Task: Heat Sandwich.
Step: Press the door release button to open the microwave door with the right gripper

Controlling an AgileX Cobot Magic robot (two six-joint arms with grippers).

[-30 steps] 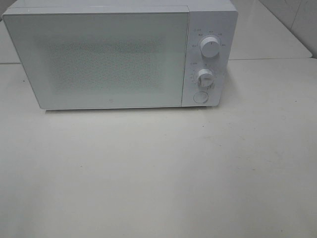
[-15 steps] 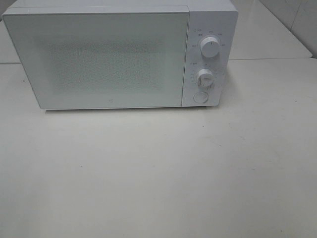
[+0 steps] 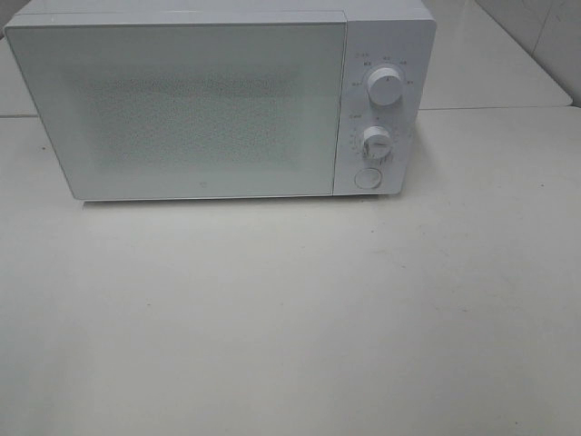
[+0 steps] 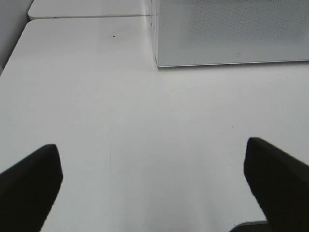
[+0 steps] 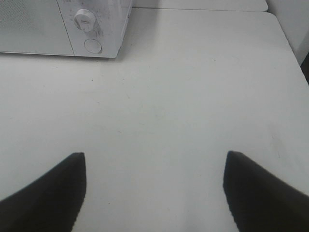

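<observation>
A white microwave [image 3: 218,100] stands at the back of the pale table [image 3: 290,318], its front facing the high camera. Its door [image 3: 182,109] is closed and flush with the control panel to its right. The speckled window in the door gives no view inside. Down that panel run an upper knob [image 3: 385,88], a lower knob [image 3: 376,142] just beneath it, and a round button [image 3: 367,178] at the bottom. Neither arm shows from the high camera. The left claw [image 4: 150,146] hangs over the table in front of the microwave's left corner, well short of it. Its two dark fingers [image 4: 29,183] are spread wide, with only tabletop between them. The right claw [image 5: 155,154] hangs over the table out from the control-panel end, also well apart from the microwave. Its fingers [image 5: 260,193] stand apart too, a little less wide than the left pair, and pinch nothing. From that wrist camera the lower knob and the round button are plain to see at the microwave's near corner. As for the sandwich, I cannot tell where it is, since no view shows it. With the door closed, the inside of the microwave is hidden.
</observation>
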